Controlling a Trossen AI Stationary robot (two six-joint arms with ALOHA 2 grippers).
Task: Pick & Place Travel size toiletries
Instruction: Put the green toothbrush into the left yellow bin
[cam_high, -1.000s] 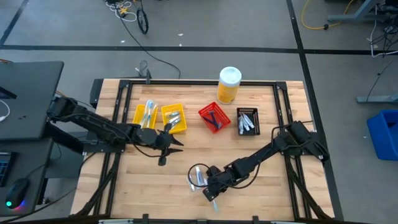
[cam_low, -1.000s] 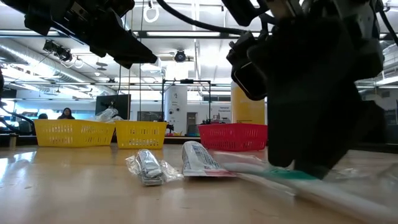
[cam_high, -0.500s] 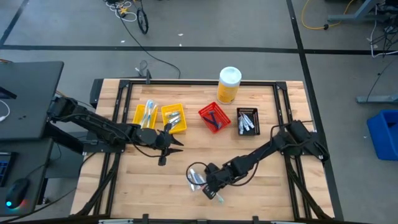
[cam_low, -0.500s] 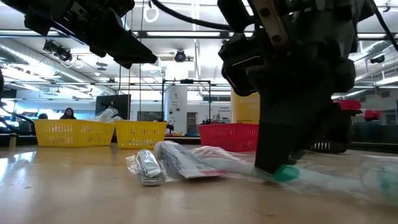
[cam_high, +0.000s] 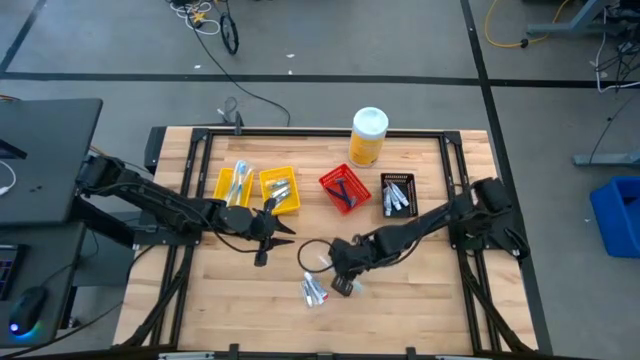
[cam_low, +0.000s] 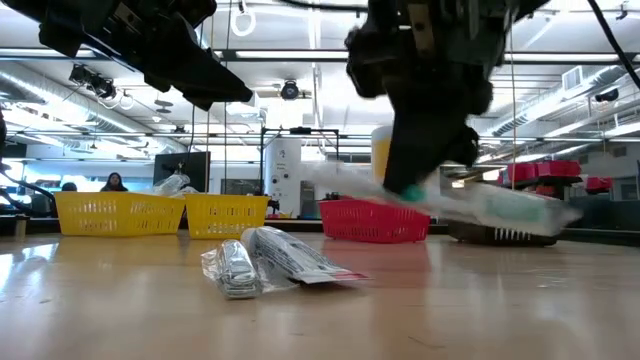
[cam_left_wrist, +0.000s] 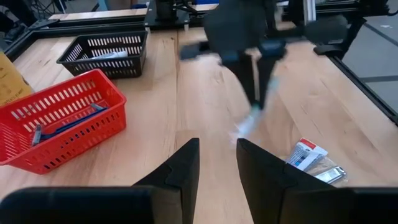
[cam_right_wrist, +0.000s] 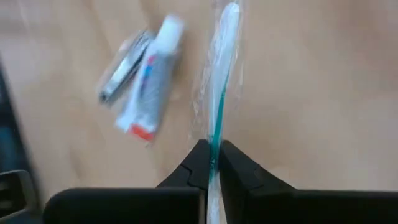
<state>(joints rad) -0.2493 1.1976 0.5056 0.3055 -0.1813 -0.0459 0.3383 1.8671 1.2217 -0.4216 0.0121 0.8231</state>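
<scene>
My right gripper (cam_high: 342, 272) hangs over the table's middle, shut on a wrapped toothbrush (cam_low: 480, 205) with a teal-and-white handle. It also shows in the left wrist view as the right gripper (cam_left_wrist: 255, 99). Below it, a white toothpaste tube (cam_low: 290, 258) and a silvery packet (cam_low: 232, 268) lie flat on the wood; from above they show as the tube and packet (cam_high: 314, 291). My left gripper (cam_high: 283, 234) waits to their left, open and holding nothing (cam_left_wrist: 214, 165). My right gripper pinches the toothbrush's teal handle part (cam_right_wrist: 214, 144) through its clear wrapper, between the two fingers. The fingers come from above, pointing down, and lie across the brush. The brush is lifted clear of the table, nearly level, one end tipped slightly down (cam_low: 555, 214).
Along the far side stand two yellow bins (cam_high: 237, 185) (cam_high: 281, 190), a red bin (cam_high: 343, 190), a black bin (cam_high: 397, 194) and a tall yellow canister (cam_high: 368, 136). Bare wood lies near the front edge on both sides.
My right gripper has risen from the table and gone toward the far edge, taking the toothbrush along. The brush lay on the wood a second ago and now hangs clear above it. The tube and packet stay on the table.
</scene>
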